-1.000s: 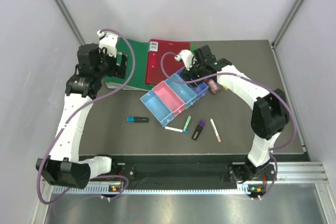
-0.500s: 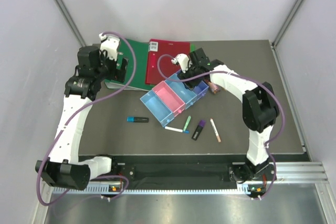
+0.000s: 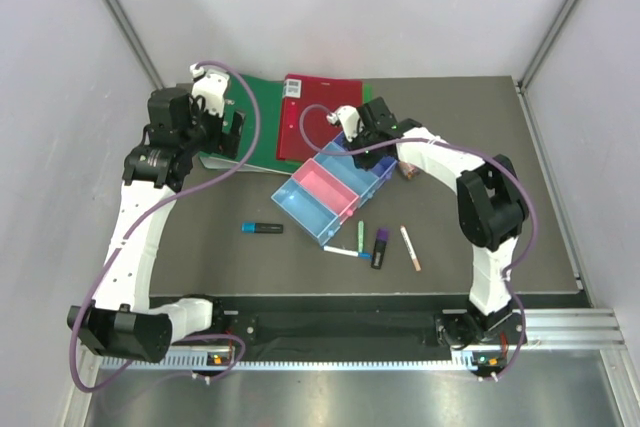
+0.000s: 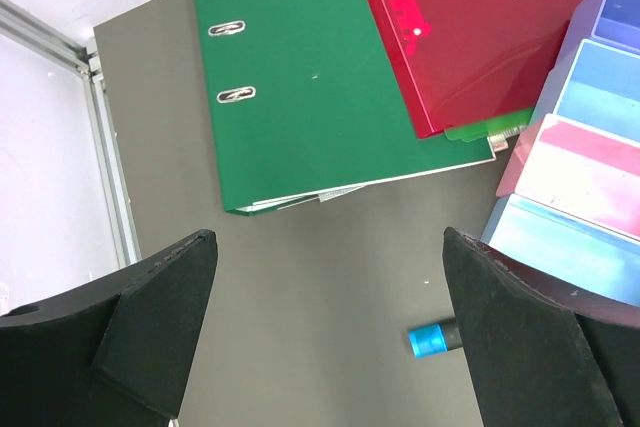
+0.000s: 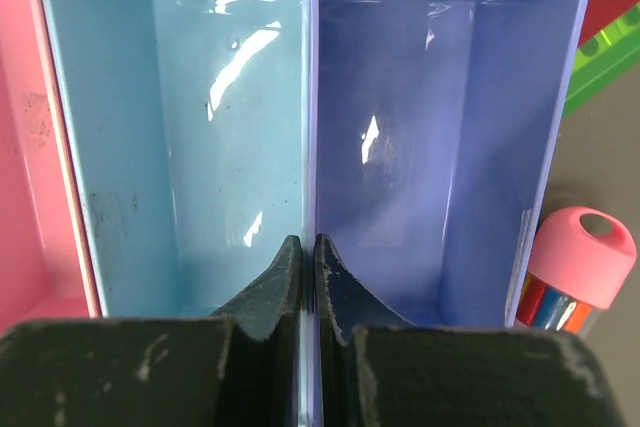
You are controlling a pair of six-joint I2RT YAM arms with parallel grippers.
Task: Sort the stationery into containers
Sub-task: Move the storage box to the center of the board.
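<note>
The containers [image 3: 312,195] are a joined row of light blue, pink, light blue and purple-blue bins. My right gripper [image 5: 308,247] is shut on the wall between the light blue bin [image 5: 180,127] and the purple-blue bin [image 5: 440,127]; both are empty. The pink-capped bottle [image 5: 580,259] lies just outside the purple-blue bin. On the table near the bins lie a blue-black highlighter [image 3: 262,228], a white pen [image 3: 345,250], a green marker [image 3: 359,232], a purple-black highlighter [image 3: 379,247] and a pinkish pen [image 3: 411,248]. My left gripper [image 4: 330,327] hangs open over bare table, its fingers high above it.
A green binder [image 4: 300,77] and a red binder [image 4: 480,27] lie flat behind the bins at the back of the table. White walls with metal rails enclose the left and right sides.
My right gripper has closed from open onto the wall between the two bins. The row of bins has shifted slightly toward the near edge, nudging the white pen. The left arm has stayed still.
</note>
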